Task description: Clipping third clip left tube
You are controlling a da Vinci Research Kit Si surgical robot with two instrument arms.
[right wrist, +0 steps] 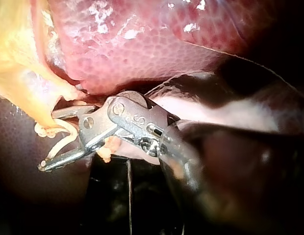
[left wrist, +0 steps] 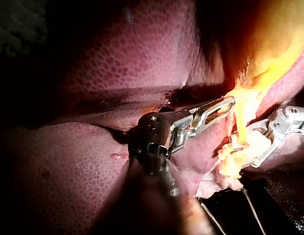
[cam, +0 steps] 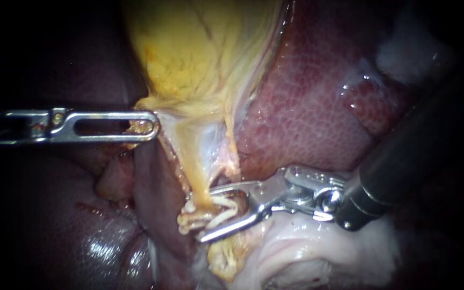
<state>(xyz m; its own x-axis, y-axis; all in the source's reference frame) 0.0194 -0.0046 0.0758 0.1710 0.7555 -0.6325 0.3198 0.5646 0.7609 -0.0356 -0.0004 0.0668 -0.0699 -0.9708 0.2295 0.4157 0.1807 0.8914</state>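
Leftward, the gallbladder [cam: 200,48] was pinched by the left instrument [cam: 149,126]; the clipped tube [cam: 202,188] was straddled by the right instrument [cam: 207,215], jaws spread.

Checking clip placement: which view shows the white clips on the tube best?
Endoscope view: the white clips sit evenly lit around the tube. The right wrist view shows only a few loops by the right instrument; the left wrist view loses them in glare.

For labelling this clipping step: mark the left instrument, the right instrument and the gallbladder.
left instrument [cam: 151,126], endoscope view, at its jaw tips.
right instrument [cam: 209,214], endoscope view, between its open jaw tips.
gallbladder [cam: 194,53], endoscope view, its yellow wall.
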